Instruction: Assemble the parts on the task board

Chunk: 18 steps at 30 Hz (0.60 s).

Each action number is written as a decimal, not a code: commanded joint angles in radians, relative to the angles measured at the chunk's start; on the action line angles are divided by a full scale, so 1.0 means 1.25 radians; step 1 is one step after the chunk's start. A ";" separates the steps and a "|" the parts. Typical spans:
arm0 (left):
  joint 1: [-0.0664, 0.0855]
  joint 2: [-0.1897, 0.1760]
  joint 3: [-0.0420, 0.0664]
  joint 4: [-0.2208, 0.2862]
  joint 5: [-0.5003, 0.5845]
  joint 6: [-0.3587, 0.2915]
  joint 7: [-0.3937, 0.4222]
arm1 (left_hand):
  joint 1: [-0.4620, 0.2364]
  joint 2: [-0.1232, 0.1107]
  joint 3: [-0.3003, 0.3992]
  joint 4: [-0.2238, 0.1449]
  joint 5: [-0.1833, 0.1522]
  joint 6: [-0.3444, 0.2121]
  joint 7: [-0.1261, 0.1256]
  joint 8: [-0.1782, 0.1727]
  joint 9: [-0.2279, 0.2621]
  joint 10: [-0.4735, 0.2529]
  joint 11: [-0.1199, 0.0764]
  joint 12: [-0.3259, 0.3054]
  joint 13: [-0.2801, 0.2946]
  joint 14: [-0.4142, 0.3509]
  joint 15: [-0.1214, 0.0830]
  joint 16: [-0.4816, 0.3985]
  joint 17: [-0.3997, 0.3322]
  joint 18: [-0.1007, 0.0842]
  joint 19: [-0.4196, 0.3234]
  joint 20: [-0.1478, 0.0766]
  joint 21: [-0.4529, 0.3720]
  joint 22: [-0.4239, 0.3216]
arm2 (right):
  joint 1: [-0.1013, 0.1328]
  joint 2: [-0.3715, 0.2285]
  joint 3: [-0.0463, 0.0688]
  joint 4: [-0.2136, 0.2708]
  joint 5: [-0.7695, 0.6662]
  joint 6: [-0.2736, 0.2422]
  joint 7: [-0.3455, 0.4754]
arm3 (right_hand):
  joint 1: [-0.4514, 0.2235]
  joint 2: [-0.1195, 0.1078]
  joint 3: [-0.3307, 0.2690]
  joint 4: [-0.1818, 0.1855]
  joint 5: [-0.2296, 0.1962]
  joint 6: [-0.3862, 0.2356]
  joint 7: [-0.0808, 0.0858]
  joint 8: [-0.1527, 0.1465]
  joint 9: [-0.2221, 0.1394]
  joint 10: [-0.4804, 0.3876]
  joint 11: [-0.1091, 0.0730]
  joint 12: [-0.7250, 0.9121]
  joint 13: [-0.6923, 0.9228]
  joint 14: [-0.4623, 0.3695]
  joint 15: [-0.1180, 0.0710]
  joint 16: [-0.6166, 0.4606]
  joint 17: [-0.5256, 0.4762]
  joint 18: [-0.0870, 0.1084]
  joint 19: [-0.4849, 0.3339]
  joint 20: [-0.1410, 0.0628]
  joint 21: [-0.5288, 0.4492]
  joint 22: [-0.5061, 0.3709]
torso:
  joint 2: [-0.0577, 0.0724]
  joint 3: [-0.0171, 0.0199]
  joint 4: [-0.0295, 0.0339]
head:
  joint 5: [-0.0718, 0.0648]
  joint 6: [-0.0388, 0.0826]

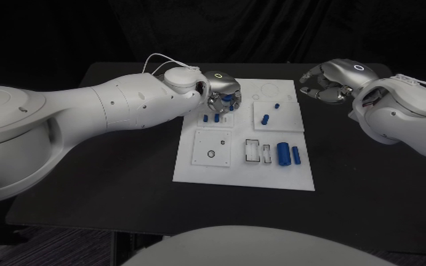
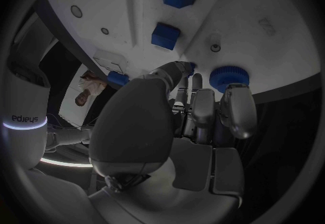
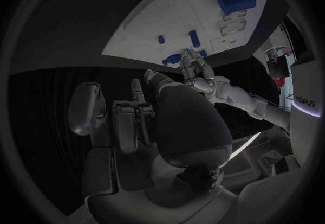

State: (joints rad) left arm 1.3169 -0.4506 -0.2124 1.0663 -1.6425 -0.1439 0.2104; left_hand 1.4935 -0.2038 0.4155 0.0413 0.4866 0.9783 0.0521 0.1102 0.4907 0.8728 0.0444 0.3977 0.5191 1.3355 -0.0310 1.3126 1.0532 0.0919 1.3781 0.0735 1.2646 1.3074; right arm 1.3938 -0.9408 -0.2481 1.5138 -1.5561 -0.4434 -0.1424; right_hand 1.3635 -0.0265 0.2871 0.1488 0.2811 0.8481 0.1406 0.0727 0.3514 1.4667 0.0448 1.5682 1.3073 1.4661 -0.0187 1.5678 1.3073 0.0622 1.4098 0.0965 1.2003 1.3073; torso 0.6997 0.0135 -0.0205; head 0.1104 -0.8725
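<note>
A: What carries everything?

B: A black table (image 1: 106, 173), and in its middle lies the flat white task board (image 1: 244, 177), a rectangular plate with several raised square panels.

A: And the arms?

B: The left white arm (image 1: 98, 106) reaches across from the left, and its silver left hand (image 1: 222, 93) hangs over the far left part of the board, fingers pointing down. The right white arm (image 1: 391, 115) comes in from the right; its silver right hand (image 1: 330, 84) sits off the board's far right corner, above the table.

A: Is the left hand holding anything?

B: Its fingers (image 2: 177, 72) are drawn together around a small blue part (image 1: 230, 99), and in the left wrist view a fingertip touches a blue piece, with a round ridged blue knob (image 2: 229, 78) just beside the other fingers. Whether the part is truly pinched I cannot tell.

A: The right hand?

B: Its fingers (image 3: 135, 118) are curled inward with nothing in them, well apart from the board.

A: Where are the other parts?

B: The large blue cylinder (image 1: 283, 153) lies near the board's front right, with a slimmer blue cylinder (image 1: 295, 155) just beside it. A short blue peg (image 1: 266, 119) and a tiny blue block (image 1: 277, 105) sit on the right rear panel. Two small blue pegs (image 1: 211, 118) stand just in front of the left hand.
</note>
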 commanded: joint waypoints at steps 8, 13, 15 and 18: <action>-0.004 0.003 0.001 -0.004 -0.001 0.011 0.013 | -0.003 0.019 -0.001 -0.007 -0.002 0.025 0.004 0.011 0.010 0.026 -0.009 0.013 0.008 0.003 -0.010 0.006 0.002 -0.014 0.008 -0.004 0.007 0.131 | -0.002 0.001 0.001 -0.001 -0.002 -0.012 -0.004 | 0.002 0.003 0.005 -0.002 0.002 0.005 -0.002 -0.002 -0.001 0.083 0.003 0.002 0.211 0.084 0.002 0.002 0.211 0.012 -0.002 -0.004 -0.003 0.128 | 0.000 -0.0005 0.0007 | -0.001 0.000; -0.005 0.001 0.001 -0.006 -0.001 0.001 0.017 | -0.004 0.026 -0.001 -0.010 0.002 0.038 0.009 0.016 0.016 0.044 -0.016 0.020 0.012 0.007 -0.015 0.008 0.006 -0.015 0.013 -0.008 0.014 0.134 | -0.002 0.000 0.001 0.000 -0.002 -0.012 -0.004 | 0.002 0.003 0.005 -0.002 0.002 0.005 -0.002 -0.002 -0.001 0.083 0.003 0.002 0.211 0.084 0.002 0.002 0.211 0.012 -0.002 -0.004 -0.003 0.128 | 0.000 0.0000 0.0002 | -0.002 0.000; -0.005 -0.001 0.001 -0.006 -0.001 -0.004 0.019 | -0.005 0.031 -0.001 -0.012 0.004 0.048 0.010 0.019 0.020 0.058 -0.019 0.024 0.014 0.014 -0.017 0.013 0.014 -0.016 0.016 -0.011 0.016 0.135 | -0.002 -0.001 0.001 0.000 -0.002 -0.013 -0.004 | 0.002 0.003 0.005 -0.002 0.002 0.005 -0.002 -0.002 -0.001 0.083 0.003 0.002 0.211 0.084 0.002 0.002 0.211 0.012 -0.002 -0.004 -0.003 0.128 | 0.000 -0.0001 -0.0001 | -0.002 0.000; -0.005 -0.004 0.001 -0.006 -0.001 -0.007 0.021 | -0.006 0.033 -0.001 -0.012 0.004 0.050 0.010 0.019 0.020 0.062 -0.019 0.024 0.013 0.015 -0.018 0.013 0.014 -0.016 0.016 -0.011 0.017 0.135 | -0.002 -0.002 0.001 0.000 -0.002 -0.013 -0.004 | 0.002 0.003 0.005 -0.002 0.002 0.005 -0.002 -0.002 -0.001 0.083 0.003 0.002 0.211 0.084 0.002 0.002 0.211 0.012 -0.002 -0.004 -0.003 0.128 | 0.000 -0.0002 -0.0001 | -0.002 0.000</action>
State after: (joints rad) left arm 1.3135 -0.4539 -0.2120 1.0596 -1.6426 -0.1424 0.2176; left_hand 1.4863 -0.1713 0.4143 0.0313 0.4864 1.0347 0.0661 0.1315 0.5148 0.9417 0.0196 0.4248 0.5355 1.3528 -0.0483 1.3254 1.0701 0.0919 1.3925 0.0591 1.2815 1.3073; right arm 1.3938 -0.9408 -0.2481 1.5131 -1.5557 -0.4441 -0.1423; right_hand 1.3635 -0.0265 0.2871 0.1488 0.2811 0.8481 0.1406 0.0727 0.3515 1.4667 0.0448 1.5682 1.3081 1.4661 -0.0187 1.5678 1.3073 0.0622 1.4098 0.0965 1.2003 1.3080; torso 0.6992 0.0130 -0.0201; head 0.1076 -0.8725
